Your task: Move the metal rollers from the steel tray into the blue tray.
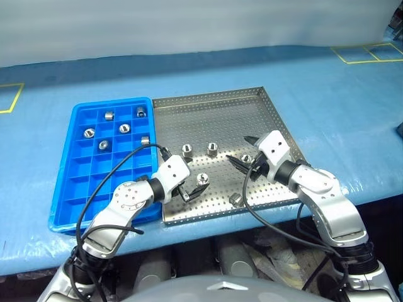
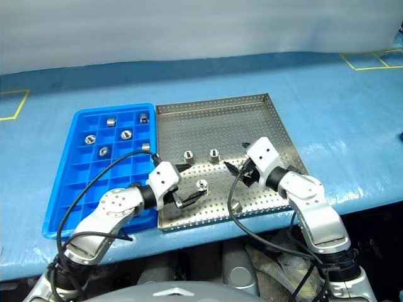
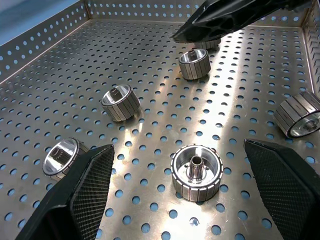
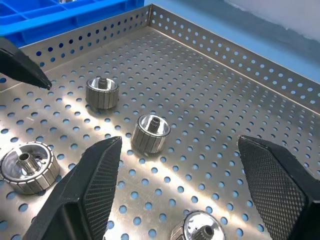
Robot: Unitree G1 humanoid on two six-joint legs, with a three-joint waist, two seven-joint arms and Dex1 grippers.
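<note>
Left eye view shows the steel tray [image 1: 220, 110] on the blue table cover with the blue tray [image 1: 69, 182] touching its left side. Six metal rollers [image 1: 124, 128] already sit in separate compartments of the blue tray; five more lie on the perforated floor. The left gripper [image 1: 187, 185] hangs low over the front of the steel tray, jaws spread wide and empty, with one upright roller [image 3: 195, 171] lying between its fingers in the left wrist view. The right gripper [image 1: 247, 157] hovers near the tray's middle, jaws also parted and holding nothing.

Risks, as I judge them: the fingers may close off-centre and send the round roller skidding across the slick floor. The two grippers work near each other, so a reach by either could clip the other. A roller [image 1: 236, 199] beside the front rim could be knocked out.
</note>
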